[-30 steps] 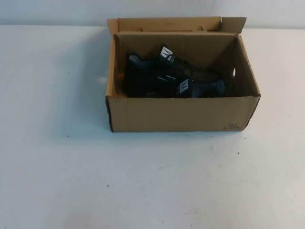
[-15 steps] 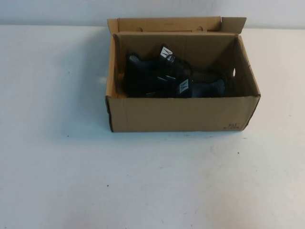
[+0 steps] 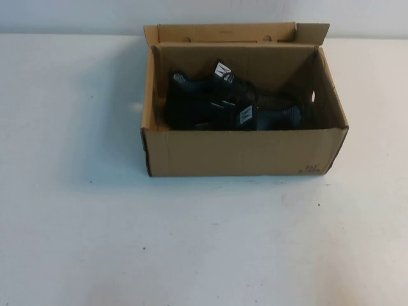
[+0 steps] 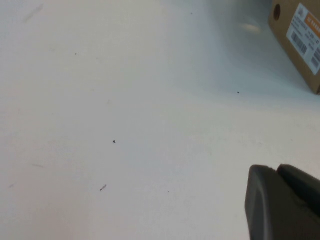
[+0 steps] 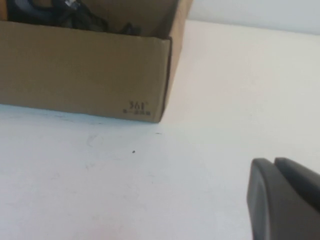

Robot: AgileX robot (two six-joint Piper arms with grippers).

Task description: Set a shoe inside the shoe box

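The brown cardboard shoe box [image 3: 242, 153] stands open at the table's back middle. Two black mesh shoes lie inside it: one [image 3: 197, 95] toward the back left, the other [image 3: 268, 116] toward the front right, each with a white logo tag. The box also shows in the right wrist view [image 5: 80, 70] and its labelled end in the left wrist view [image 4: 300, 40]. My left gripper [image 4: 277, 172] is shut and empty over bare table, away from the box. My right gripper [image 5: 275, 167] is shut and empty, near the box's printed corner. Neither arm shows in the high view.
White table [image 3: 191, 242] all around the box. A pale wall runs behind the box's raised back flap [image 3: 226, 32].
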